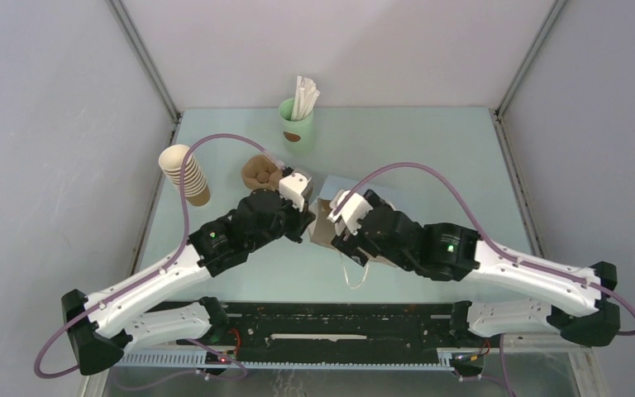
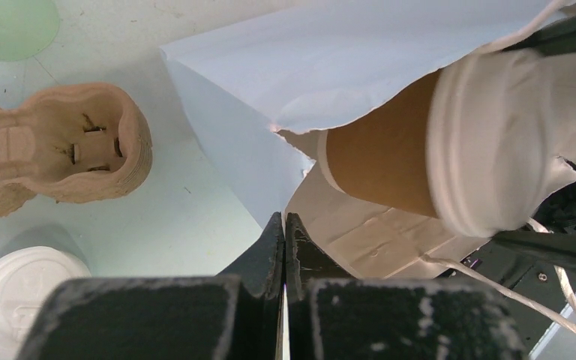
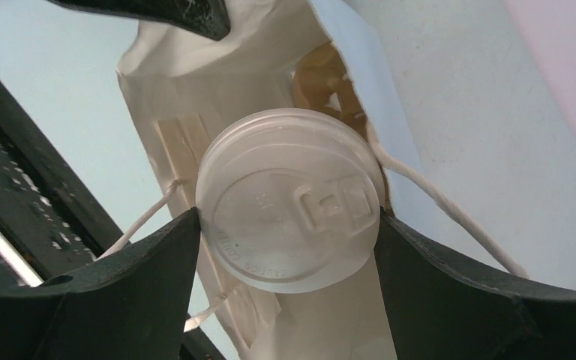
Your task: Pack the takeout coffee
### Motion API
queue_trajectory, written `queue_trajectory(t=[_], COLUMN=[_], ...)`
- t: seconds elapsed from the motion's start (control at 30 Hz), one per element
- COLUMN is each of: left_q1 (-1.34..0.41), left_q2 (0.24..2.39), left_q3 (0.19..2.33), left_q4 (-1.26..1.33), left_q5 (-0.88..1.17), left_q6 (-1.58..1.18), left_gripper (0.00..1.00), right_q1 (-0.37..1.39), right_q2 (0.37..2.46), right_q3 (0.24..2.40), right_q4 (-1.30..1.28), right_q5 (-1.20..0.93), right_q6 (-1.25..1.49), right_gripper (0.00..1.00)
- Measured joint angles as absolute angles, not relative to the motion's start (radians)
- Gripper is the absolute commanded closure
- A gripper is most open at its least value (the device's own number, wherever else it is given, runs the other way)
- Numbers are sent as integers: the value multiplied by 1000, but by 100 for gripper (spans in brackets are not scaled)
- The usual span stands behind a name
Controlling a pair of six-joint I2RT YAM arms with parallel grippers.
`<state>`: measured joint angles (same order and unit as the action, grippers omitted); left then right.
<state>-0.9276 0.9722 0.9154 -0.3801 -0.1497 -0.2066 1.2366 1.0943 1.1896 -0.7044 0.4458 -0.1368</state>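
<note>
Pale green tabletop (image 1: 430,149) between grey walls is your workspace. Your right gripper (image 3: 286,219) has its jaws spread wide and pressed against opposite sides of the white lid (image 3: 289,180). It carries the coffee cup (image 2: 386,157) tilted at the mouth of the white paper bag (image 2: 345,60), its base already behind the paper. Your left gripper (image 2: 283,222) is fully closed at the bag's ragged lip; whether it pinches paper you cannot tell. Treat the cup as light but easily crushed, and the lid as slick plastic that could pop off under a squeeze. A hold just under the rim, on the brown wall, would likely be safer. The bag looks thin and floppy, so its mouth may sag.
</note>
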Motion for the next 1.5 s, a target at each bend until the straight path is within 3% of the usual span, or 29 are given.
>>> queue_trajectory(t=[0.5,1.5], left_q1=[-928,-928], left_q2=[973,972], left_q3=[915,900], left_q4=[-379,-376], left_q5=[-149,-146], left_q6=[-202,-172], left_gripper=[100,100], right_q1=[1316,1283], right_q2=[1246,1162], right_q3=[1153,1068], right_q4=[-698,-702], right_q5=[692,633], right_q6=[-362,-477], right_gripper=[26,25])
